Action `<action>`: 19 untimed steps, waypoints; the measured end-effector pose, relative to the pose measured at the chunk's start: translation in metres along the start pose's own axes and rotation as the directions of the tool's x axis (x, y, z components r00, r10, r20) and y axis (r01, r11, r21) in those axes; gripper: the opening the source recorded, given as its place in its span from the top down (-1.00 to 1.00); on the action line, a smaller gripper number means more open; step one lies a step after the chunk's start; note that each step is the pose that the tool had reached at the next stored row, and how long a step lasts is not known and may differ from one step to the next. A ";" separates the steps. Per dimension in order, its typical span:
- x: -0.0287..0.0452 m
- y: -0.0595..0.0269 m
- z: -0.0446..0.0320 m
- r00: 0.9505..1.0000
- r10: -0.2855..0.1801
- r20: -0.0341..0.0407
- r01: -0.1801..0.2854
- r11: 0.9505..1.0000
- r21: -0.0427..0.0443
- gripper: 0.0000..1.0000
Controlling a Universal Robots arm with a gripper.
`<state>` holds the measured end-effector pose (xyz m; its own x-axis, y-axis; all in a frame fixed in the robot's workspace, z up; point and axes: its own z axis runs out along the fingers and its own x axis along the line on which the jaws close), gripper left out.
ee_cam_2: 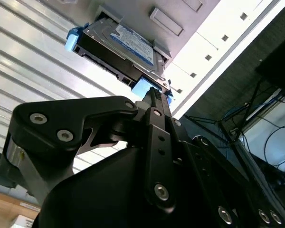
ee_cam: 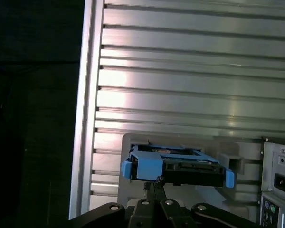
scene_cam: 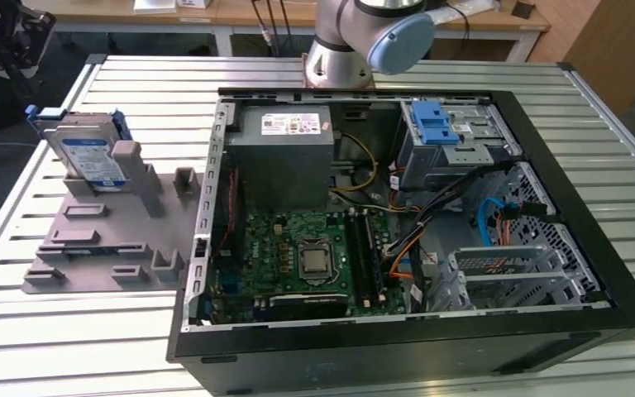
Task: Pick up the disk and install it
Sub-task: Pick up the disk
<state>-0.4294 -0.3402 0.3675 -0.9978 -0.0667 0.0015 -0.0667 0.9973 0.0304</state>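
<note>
- Slatted aluminium table (scene_cam: pixel 64 331): bearing every item listed here.
- Black tower computer case (scene_cam: pixel 406 351): lying on its side with the panel off, taking up the table on the exterior view's right.
- Green motherboard (scene_cam: pixel 284 256): sitting on the case floor, with a processor socket (scene_cam: pixel 315 260) showing at its middle.
- Grey power supply box (scene_cam: pixel 282 161): sitting beyond the motherboard and carrying a small white sticker (scene_cam: pixel 293 124).
- Metal drive cage (scene_cam: pixel 475 145): standing in the far corner of the case and carrying a ridged blue tab (scene_cam: pixel 436 128).
- Coloured cables (scene_cam: pixel 412 240): trailing between cage and motherboard.
- Grey slotted fixture (scene_cam: pixel 102 240): lying just beside the case, on the exterior view's left.
</note>
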 end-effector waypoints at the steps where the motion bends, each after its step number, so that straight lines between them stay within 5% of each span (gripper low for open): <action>1: 0.0000 0.0000 0.0001 1.000 -0.015 0.000 0.015 1.000 0.000 0.79; 8: 0.0001 0.0001 0.0006 0.993 -0.118 -0.003 0.118 0.993 -0.001 0.79; 11: 0.0001 0.0001 0.0008 0.986 -0.167 -0.005 0.167 0.986 -0.001 0.79; 14: 0.0001 0.0001 0.0010 0.981 -0.192 -0.018 0.193 0.981 0.008 0.79; 19: 0.0001 0.0001 0.0014 0.967 -0.255 -0.021 0.255 0.967 0.008 0.79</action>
<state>-0.4295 -0.3401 0.3661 -0.9476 -0.3192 0.0147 -0.3189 0.9475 0.0220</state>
